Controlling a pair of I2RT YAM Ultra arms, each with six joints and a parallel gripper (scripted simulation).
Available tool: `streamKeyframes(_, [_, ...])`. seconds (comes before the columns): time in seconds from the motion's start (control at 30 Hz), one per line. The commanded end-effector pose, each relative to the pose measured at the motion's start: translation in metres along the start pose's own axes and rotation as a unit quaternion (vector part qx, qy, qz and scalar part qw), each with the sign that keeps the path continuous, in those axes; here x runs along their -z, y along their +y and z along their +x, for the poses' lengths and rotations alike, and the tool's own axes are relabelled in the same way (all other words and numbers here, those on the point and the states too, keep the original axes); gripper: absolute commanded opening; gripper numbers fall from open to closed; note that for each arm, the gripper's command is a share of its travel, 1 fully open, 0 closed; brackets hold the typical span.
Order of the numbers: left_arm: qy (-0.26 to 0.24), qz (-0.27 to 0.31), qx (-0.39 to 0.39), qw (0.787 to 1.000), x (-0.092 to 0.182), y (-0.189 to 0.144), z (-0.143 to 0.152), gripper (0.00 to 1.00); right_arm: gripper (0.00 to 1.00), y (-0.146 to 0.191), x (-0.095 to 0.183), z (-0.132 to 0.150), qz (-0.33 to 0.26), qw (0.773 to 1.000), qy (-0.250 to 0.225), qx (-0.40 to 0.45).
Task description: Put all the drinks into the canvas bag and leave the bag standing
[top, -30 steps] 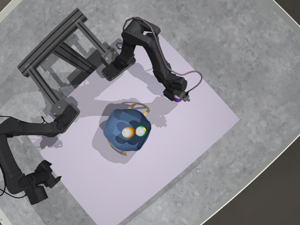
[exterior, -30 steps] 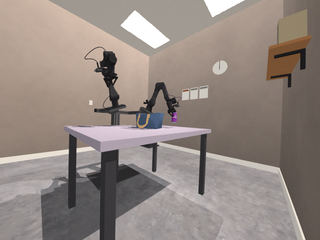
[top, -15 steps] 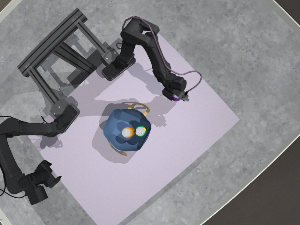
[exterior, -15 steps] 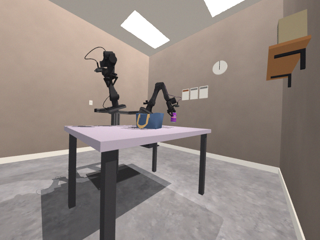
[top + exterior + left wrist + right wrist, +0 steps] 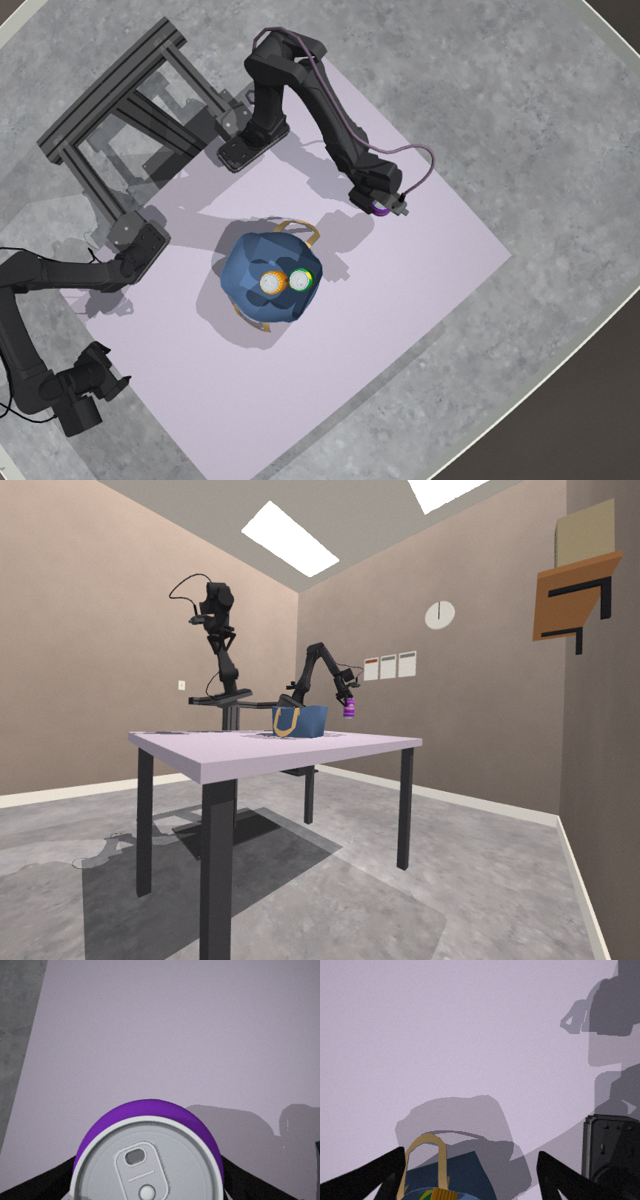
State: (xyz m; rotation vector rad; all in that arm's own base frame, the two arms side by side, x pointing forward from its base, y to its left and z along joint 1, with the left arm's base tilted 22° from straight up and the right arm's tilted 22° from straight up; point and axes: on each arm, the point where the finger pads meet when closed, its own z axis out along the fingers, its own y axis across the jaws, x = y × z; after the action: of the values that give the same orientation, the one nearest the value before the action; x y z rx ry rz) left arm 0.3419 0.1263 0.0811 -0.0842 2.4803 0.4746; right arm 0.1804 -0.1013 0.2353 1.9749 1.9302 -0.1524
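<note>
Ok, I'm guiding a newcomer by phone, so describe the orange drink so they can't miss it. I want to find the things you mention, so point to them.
On the pale lilac table (image 5: 320, 408) (image 5: 247, 746) stands a blue bag (image 5: 240, 268) (image 5: 310, 720) (image 5: 468, 1171) with tan handles. Look down inside: two cans stand side by side. The orange one (image 5: 281, 281) (image 5: 444, 1194) is nearer the bag's middle; its neighbour (image 5: 299, 280) is green.

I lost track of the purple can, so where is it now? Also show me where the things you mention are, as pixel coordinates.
The purple can (image 5: 380, 210) (image 5: 349, 708) (image 5: 151, 1108) is in the left tool (image 5: 383, 207) (image 5: 349, 699) (image 5: 150, 1154), raised above the table, right of the blue bag (image 5: 243, 268) (image 5: 310, 721) in the exterior view.
</note>
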Motion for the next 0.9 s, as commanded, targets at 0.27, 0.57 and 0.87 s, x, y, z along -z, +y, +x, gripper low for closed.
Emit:
streamKeyframes(0.27, [-0.046,-0.003,0.01,0.999,0.039,0.004,-0.043,0.7,0.86,0.0,0.005,-0.001,-0.014,1.0,-0.011,-0.001])
streamKeyframes(0.57, [-0.053,0.003,0.002,0.999,0.031,-0.003,-0.031,0.7,0.86,0.0,0.005,-0.001,-0.014,1.0,-0.011,-0.001])
streamKeyframes(0.87, [-0.051,0.004,-0.001,0.999,0.03,-0.003,-0.027,0.7,0.86,0.0,0.005,-0.001,-0.014,1.0,-0.011,-0.001])
